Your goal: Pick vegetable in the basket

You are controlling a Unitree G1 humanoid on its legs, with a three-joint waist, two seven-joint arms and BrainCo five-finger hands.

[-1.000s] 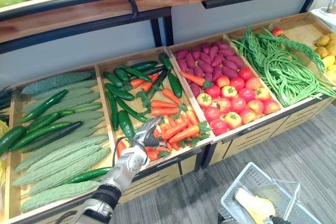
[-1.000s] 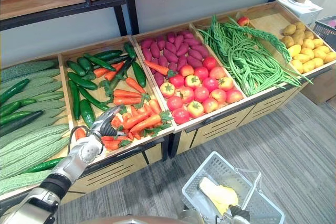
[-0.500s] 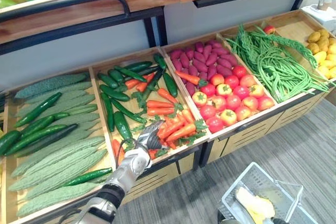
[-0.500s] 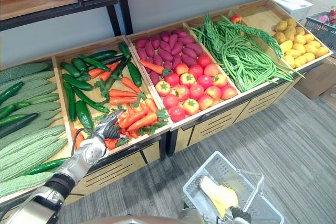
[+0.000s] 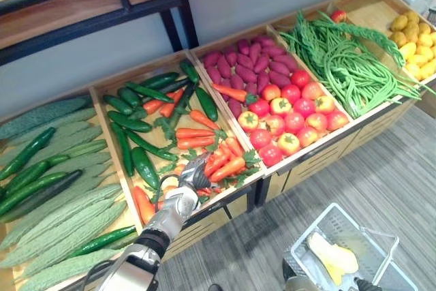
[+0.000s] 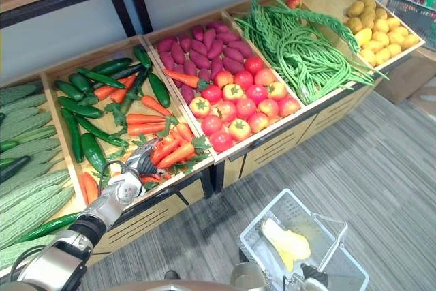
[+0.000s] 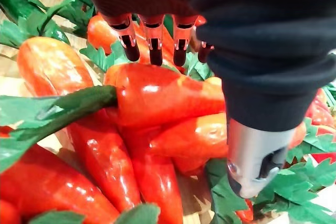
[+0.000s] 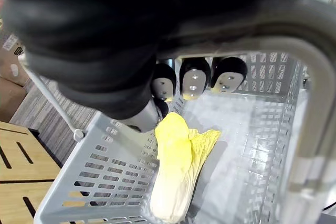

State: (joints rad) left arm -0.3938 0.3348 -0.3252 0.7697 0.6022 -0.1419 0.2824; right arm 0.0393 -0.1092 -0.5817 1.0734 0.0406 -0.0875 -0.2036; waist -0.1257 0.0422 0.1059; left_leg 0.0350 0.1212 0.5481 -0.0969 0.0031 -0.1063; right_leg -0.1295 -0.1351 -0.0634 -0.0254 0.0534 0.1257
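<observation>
Shifted since 1 s ago: the whole head view, so camera motion is assumed, not a move of the goods. Rel. to the carrots (image 5: 221, 161), the left hand (image 5: 189, 179) is found at the same spot as before, at the front of the pile in the wooden bin (image 5: 211, 219).

In the left wrist view the fingers (image 7: 154, 51) are seen stretched over one carrot (image 7: 168, 95), tips just past its far side, w/ the thumb (image 7: 257, 163) kept apart on the near side. The hand is thus read as open over the carrot and not yet clamped on it. The carrot is lying on other carrots, its green leaf end pointed away from the thumb. A dark cucumber (image 5: 144, 165) is seen just beside the hand, and tomatoes (image 5: 293, 120) are held in the next bin.

The right hand (image 8: 194, 77) is shown w/ fingers curled round the handle (image 8: 252, 45) of the grey basket (image 5: 327, 219), low over the floor, well apart from the bins. One yellow cabbage (image 8: 176, 171) is lying inside the basket.
</observation>
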